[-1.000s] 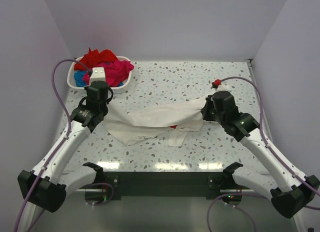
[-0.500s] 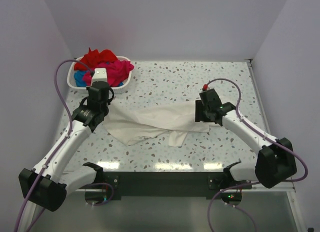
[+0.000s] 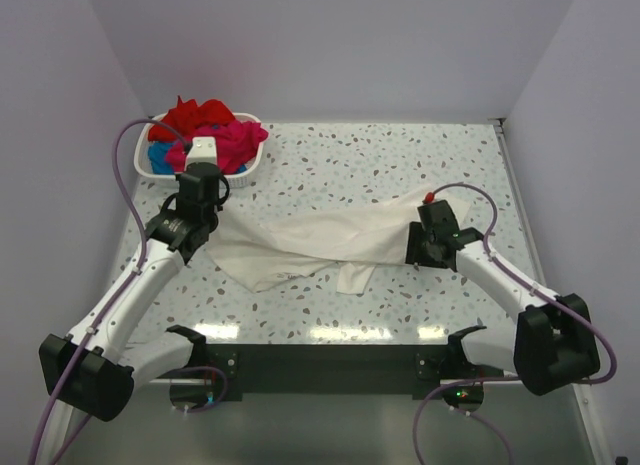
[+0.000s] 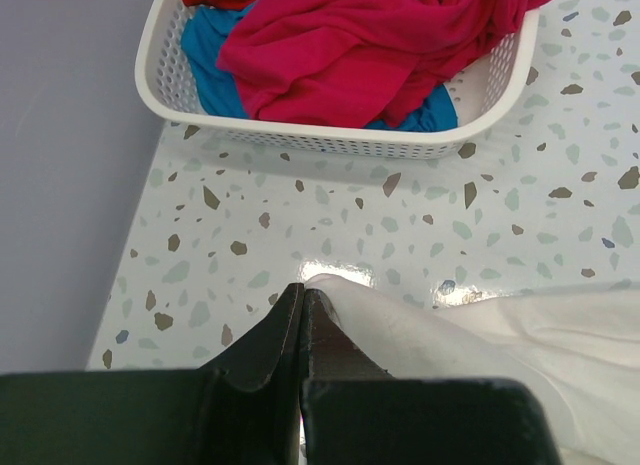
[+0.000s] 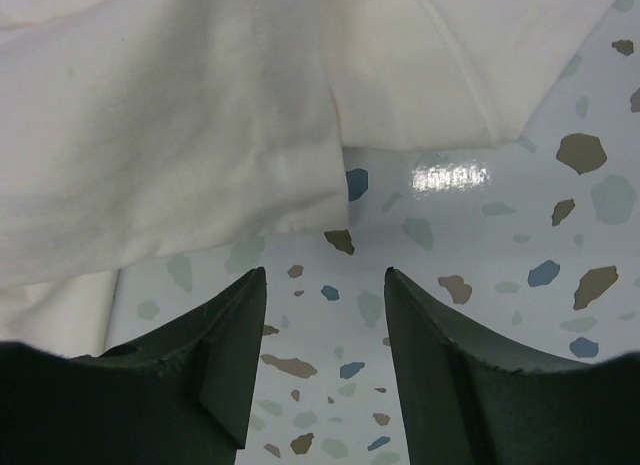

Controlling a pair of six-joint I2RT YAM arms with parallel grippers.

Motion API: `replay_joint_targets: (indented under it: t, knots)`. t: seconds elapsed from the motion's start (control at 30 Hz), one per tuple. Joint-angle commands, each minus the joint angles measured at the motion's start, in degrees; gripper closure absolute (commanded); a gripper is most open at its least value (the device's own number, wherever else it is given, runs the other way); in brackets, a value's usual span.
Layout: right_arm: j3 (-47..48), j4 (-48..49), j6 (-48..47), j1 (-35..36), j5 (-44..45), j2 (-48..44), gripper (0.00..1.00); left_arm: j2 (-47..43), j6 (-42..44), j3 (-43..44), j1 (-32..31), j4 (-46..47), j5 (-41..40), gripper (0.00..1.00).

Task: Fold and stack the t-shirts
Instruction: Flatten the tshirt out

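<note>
Mid-bench, white tee (image 3: 320,240) is down but bunched and twisted, stretched left to right. Left jaws are clamped on its left corner, a little short of the basket (image 4: 300,140). Right jaws are apart with nothing between them, tips over bare bench (image 5: 470,285) just beside the tee's right hem, not touching it. Read: spread-out step, no fold started, nothing stacked; other tees (image 4: 350,45) (red, pink, blue) all sit in the basket. Next move probably: right pinches that hem edge, single layer if it can, and pulls away from left to take out the slack, then both lay it flat. Room: open bench beyond and right of the tee. Left side is tight against basket and wall. Tee's lower hem lies near the bench's front edge, so keep the drag off that side.
</note>
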Motion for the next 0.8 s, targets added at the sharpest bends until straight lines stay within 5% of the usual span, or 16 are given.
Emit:
replay_joint_targets:
  t: [0.0, 0.77]
  knots:
    - [-0.3, 5.5, 0.5, -0.5, -3.2, 1.0, 0.46, 0.0, -0.1, -0.5, 0.7, 2.7, 0.4, 1.0]
    - [0.2, 9.6, 2.2, -3.1, -5.5, 12.0, 0.5, -0.3, -0.1, -0.7, 0.7, 2.8, 0.2, 1.0]
